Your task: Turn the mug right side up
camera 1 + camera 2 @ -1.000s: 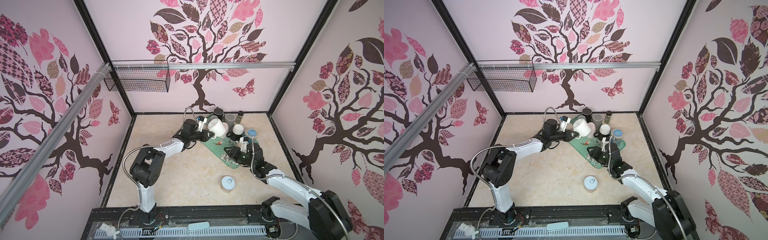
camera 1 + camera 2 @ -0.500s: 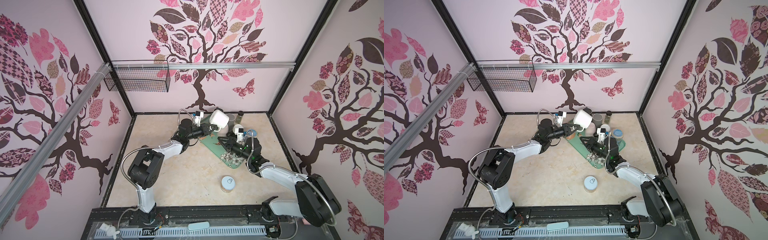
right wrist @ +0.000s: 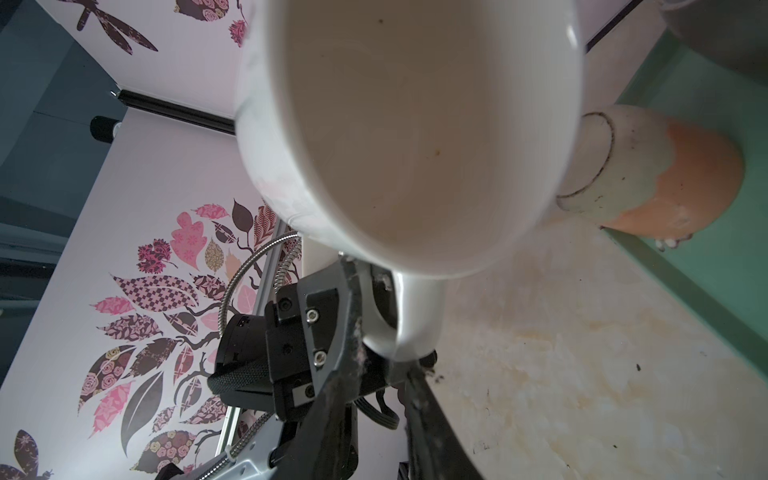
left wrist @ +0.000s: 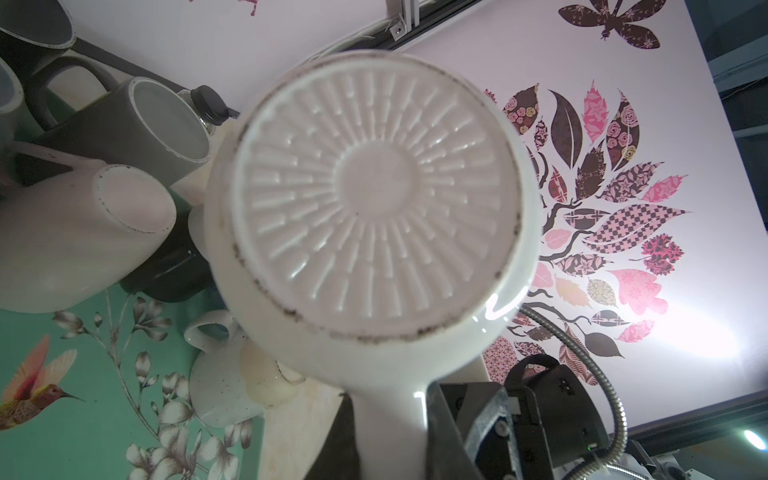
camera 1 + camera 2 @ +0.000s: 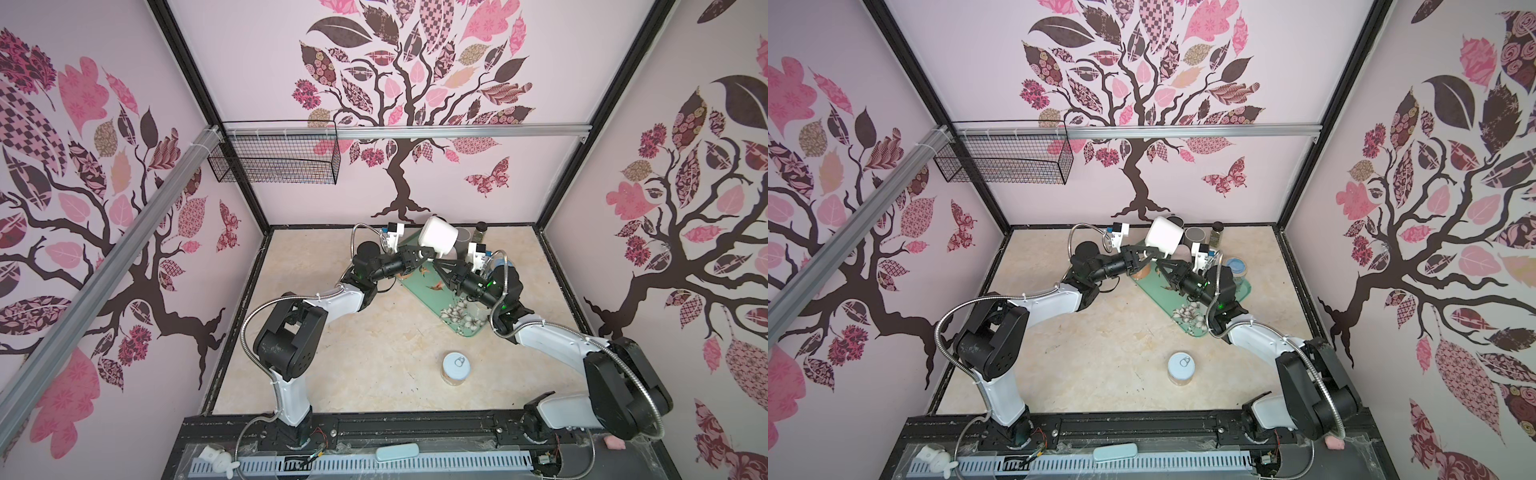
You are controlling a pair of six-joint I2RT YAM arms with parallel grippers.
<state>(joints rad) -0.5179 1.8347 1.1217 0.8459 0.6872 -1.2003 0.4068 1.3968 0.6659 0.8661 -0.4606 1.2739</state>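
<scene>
A white mug [image 5: 438,237] [image 5: 1165,237] hangs in the air on its side over the back of the green tray [image 5: 419,286]. Its ribbed base [image 4: 374,199] faces the left wrist camera and its open mouth [image 3: 415,124] faces the right wrist camera. My left gripper [image 5: 426,252] [image 4: 390,424] is shut on the handle from the left. From the right, my right gripper [image 5: 436,262] [image 3: 390,357] has its fingers just at the end of the same handle's lower loop. The two grippers almost touch.
On the tray stand a grey mug [image 4: 137,124], a pale upturned mug [image 4: 83,232], a speckled mug [image 4: 220,374] and an orange-and-cream mug [image 3: 656,174]. A dark bottle [image 5: 481,230] and blue-lidded jar [image 5: 1235,266] are at the back right. A tin can [image 5: 456,368] sits in front.
My left arm raised the mug and turned it onto its side. My right gripper came up from the tray to the handle and narrowed its jaws.
</scene>
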